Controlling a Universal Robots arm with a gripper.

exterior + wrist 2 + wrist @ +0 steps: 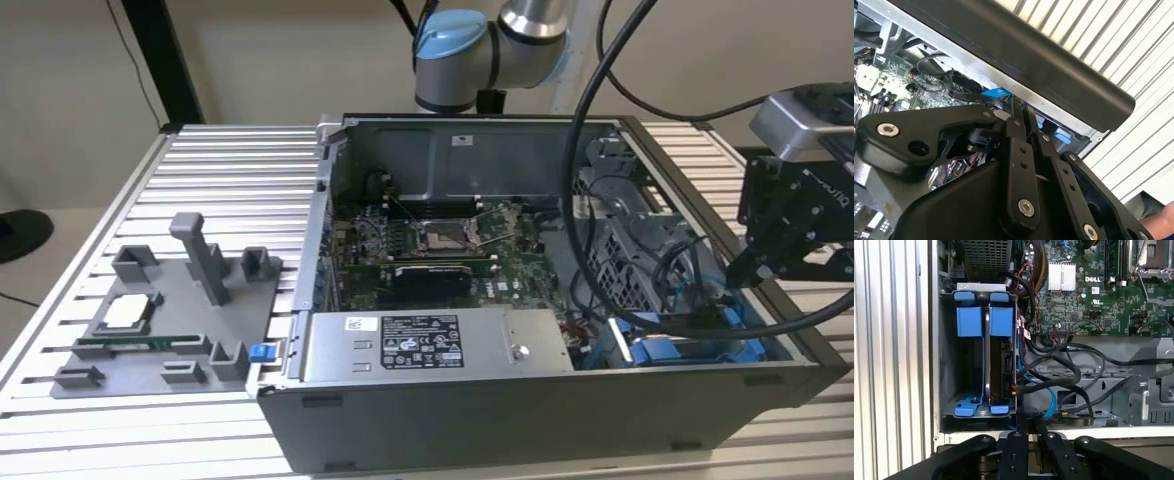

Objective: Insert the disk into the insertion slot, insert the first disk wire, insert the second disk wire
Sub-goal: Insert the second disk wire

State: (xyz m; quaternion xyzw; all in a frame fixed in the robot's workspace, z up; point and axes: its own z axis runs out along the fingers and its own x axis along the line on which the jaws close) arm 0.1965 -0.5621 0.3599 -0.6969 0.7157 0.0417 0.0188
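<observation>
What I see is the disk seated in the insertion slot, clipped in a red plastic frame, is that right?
Not quite. The frame is bright blue, not red. The first wrist view shows it: the disk is seated in the insertion slot, clipped in a blue plastic frame.

Print marks the motherboard (1089, 300) and the grey box (441, 345).
</observation>
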